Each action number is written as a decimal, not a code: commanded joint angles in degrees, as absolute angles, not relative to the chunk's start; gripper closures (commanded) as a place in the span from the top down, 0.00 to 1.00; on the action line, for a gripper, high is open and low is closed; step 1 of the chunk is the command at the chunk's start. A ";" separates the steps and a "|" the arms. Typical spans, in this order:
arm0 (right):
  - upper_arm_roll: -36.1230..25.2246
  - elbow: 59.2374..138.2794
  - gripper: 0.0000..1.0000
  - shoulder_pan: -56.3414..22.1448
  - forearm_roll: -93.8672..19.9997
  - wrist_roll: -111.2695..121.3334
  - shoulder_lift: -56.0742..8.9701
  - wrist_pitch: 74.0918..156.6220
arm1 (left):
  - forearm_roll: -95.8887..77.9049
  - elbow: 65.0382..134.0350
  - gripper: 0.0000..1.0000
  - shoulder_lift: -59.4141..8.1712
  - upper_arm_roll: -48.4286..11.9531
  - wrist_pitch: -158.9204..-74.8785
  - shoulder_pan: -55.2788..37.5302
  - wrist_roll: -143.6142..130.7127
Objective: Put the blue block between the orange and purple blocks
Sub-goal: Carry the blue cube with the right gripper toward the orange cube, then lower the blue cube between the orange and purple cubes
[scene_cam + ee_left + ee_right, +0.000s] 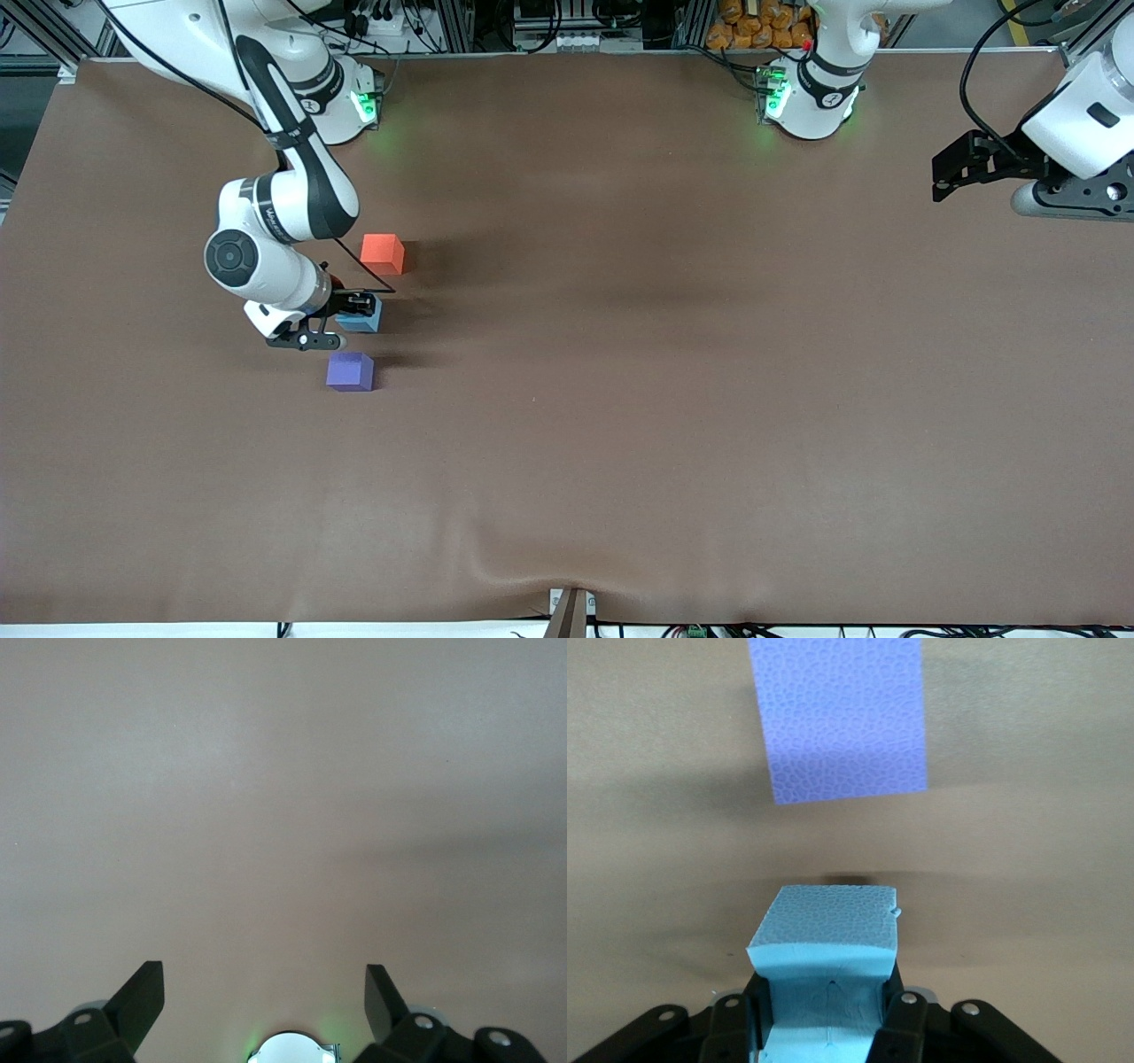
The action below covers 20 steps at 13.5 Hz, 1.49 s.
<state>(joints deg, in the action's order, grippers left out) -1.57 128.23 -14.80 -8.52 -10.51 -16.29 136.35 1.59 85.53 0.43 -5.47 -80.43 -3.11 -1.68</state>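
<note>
In your front view, the right gripper (353, 312) sits low at the right arm's end of the table, pinching the blue block (363, 320). That block lies between the orange block (383, 252), farther from the camera, and the purple block (350, 371), nearer to it; you can't tell whether it touches the brown table (673, 354). The left gripper (952, 168) waits in the air over the left arm's end.

Your left wrist view shows the left gripper (264, 992) spread wide over bare table (283, 797), holding nothing.

Your right wrist view shows the right gripper (824, 1028) pressing its fingers (897, 1028) into the blue block (828, 935), with the purple block (837, 718) near it on the table (1028, 859).
</note>
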 commanded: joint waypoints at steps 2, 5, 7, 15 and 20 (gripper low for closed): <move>-1.05 129.99 0.00 -14.59 -10.02 -9.05 -17.14 140.18 | 2.64 84.99 1.00 -0.52 -5.19 -81.03 -2.64 -1.58; -1.05 129.99 0.00 -14.59 -11.15 -9.14 -17.75 140.27 | 2.20 85.17 1.00 -1.41 -5.10 -82.08 -1.50 -1.49; -1.05 129.99 0.00 -14.68 -11.78 -9.05 -18.02 140.80 | 1.85 85.08 1.00 -1.76 -5.10 -84.28 -1.58 -1.49; -1.05 129.99 0.45 -14.59 -11.86 -9.05 -18.81 140.80 | 1.32 85.34 1.00 -1.23 -5.10 -84.82 -1.32 -1.32; -1.05 129.03 1.00 -14.59 -11.87 -9.49 -18.81 138.09 | 1.14 85.34 1.00 -1.23 -5.10 -84.73 0.61 -1.41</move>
<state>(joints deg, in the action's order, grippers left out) -1.32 128.94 -14.86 -10.84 -10.52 -19.34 138.85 1.57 85.50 -1.77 -4.87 -84.92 0.05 -1.67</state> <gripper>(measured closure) 0.110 0.000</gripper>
